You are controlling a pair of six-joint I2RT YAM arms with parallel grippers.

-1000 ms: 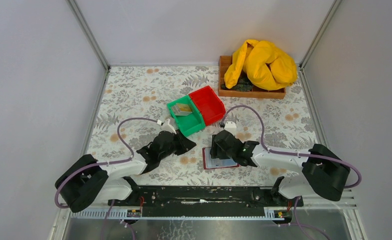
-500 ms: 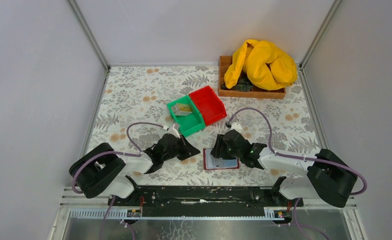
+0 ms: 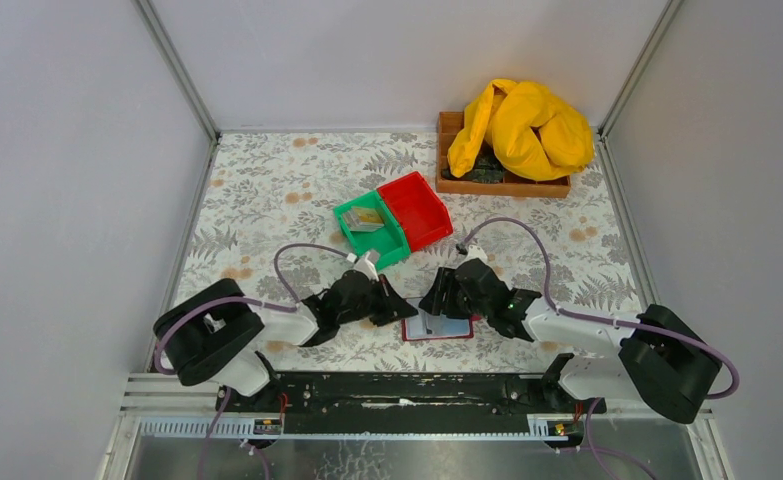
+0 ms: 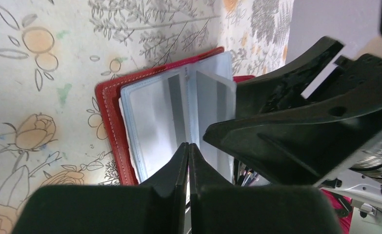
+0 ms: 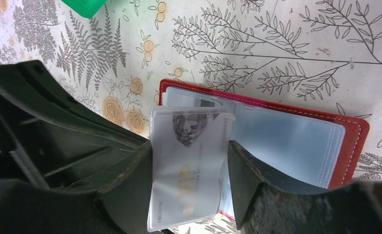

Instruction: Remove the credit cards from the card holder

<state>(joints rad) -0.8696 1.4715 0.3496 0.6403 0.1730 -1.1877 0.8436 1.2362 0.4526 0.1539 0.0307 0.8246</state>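
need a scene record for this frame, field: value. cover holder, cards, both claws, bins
card holder: open flat on the table, between the claws
left claw: shut, nothing seen between its fingers, tips just over the holder
right claw: fingers flank a lifted clear sleeve; grip unclear
VIP card: inside that sleeve
green bin: holds loose cards
red bin: touching the green bin
yellow cloth: heaped on the wooden tray, far right

light: bright, even — shadows: soft | wrist foregrounds — blurred
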